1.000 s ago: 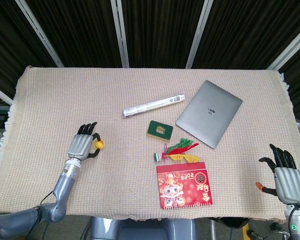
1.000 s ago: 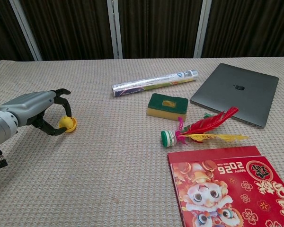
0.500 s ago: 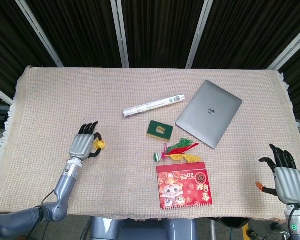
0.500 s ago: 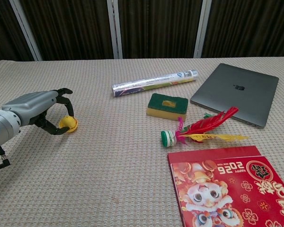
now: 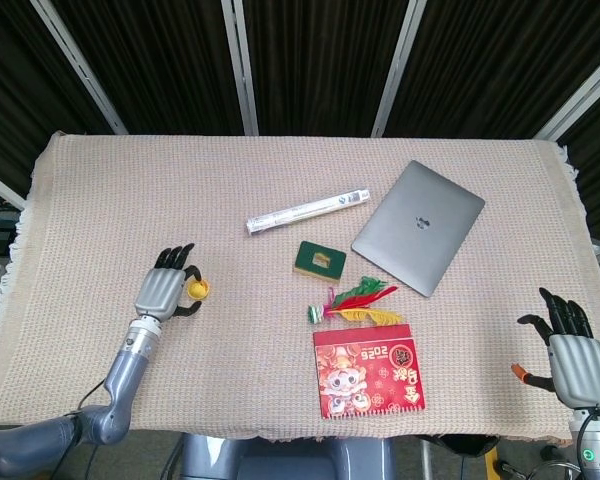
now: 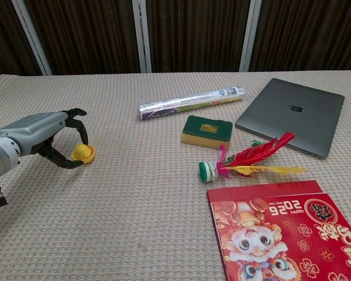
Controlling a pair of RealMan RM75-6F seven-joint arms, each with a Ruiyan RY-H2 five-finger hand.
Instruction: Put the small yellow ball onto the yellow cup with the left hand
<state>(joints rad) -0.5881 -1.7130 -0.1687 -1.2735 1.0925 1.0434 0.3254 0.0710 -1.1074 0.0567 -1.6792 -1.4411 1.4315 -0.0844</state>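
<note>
Fingers (image 6: 76, 117) of my left hand (image 6: 38, 133) are curling around the small yellow ball (image 6: 82, 153), thumb below and the index finger arching over it, open around it just above the woven tablecloth (image 6: 134, 211) near the table's left side. It is looking like a round, bright yellow ball sitting in a shallow yellow cup-like base, though I cannot tell the two apart clearly. My right hand (image 5: 572, 358) is hovering at the near right edge, fingers spread and holding nothing.
</note>
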